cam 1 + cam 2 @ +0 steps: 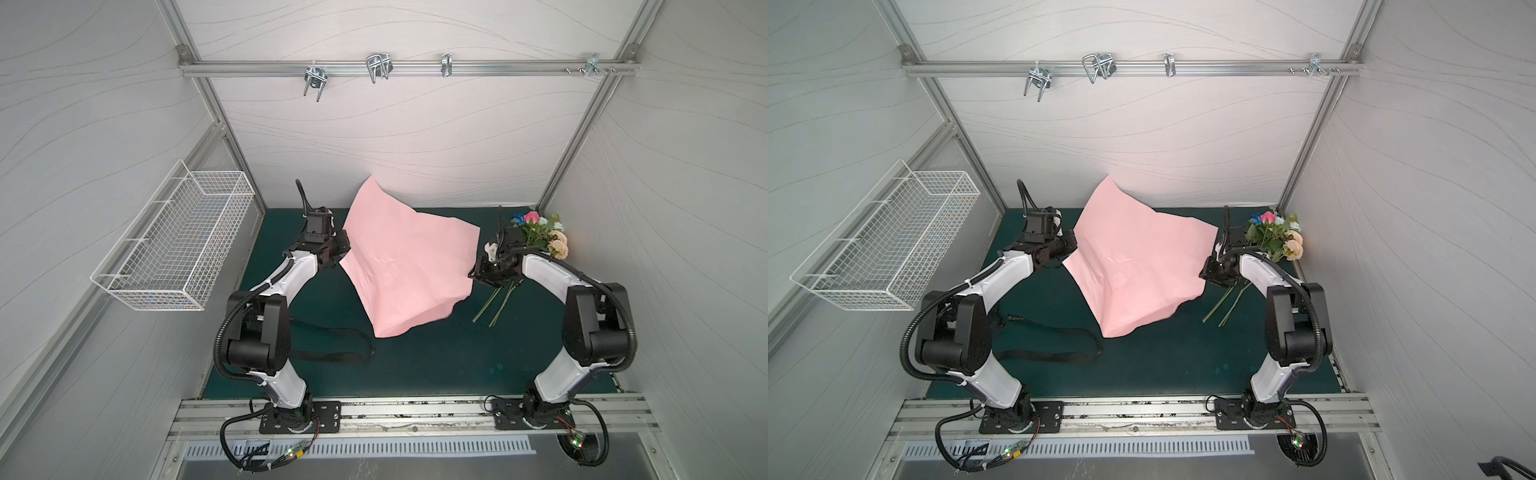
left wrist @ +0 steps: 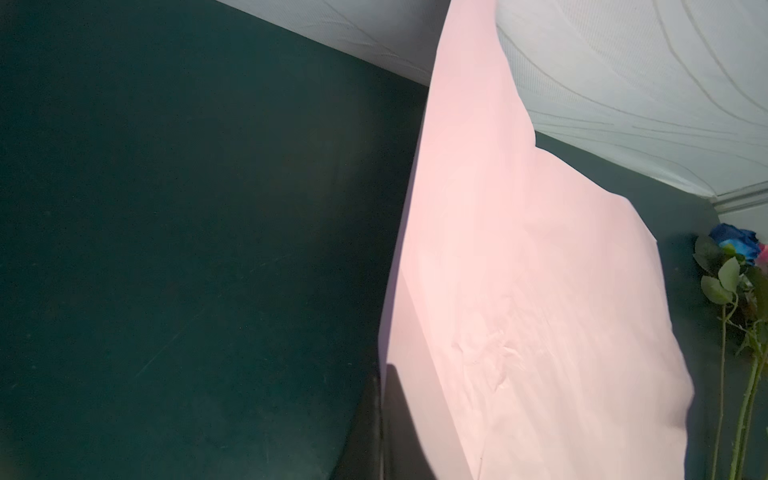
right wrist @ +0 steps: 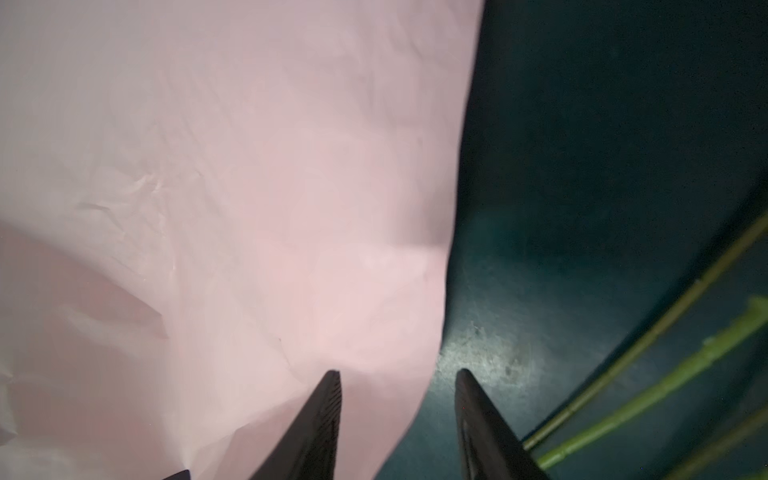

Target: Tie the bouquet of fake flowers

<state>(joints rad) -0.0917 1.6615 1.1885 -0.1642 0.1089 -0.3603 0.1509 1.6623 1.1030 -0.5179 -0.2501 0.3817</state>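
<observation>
The bouquet of fake flowers [image 1: 540,235] [image 1: 1277,237] lies at the back right of the green mat, its thin stems [image 1: 496,305] [image 3: 665,374] pointing to the front; its blue rose and leaves [image 2: 735,270] show in the left wrist view. A big pink paper sheet [image 1: 407,266] [image 1: 1133,266] [image 2: 519,291] [image 3: 249,166] billows over the middle. My left gripper [image 1: 337,258] [image 1: 1064,254] [image 2: 384,415] is shut on the sheet's left edge and holds it up. My right gripper [image 1: 473,275] [image 1: 1203,274] [image 3: 399,374] is open at the sheet's right edge, one finger over the paper, the other over the mat beside the stems.
A black ribbon [image 1: 328,355] [image 1: 1050,355] lies looped on the mat [image 1: 436,357] in front of the left arm. A white wire basket [image 1: 178,245] hangs on the left wall. Metal hooks [image 1: 378,66] hang from the rail on the back wall.
</observation>
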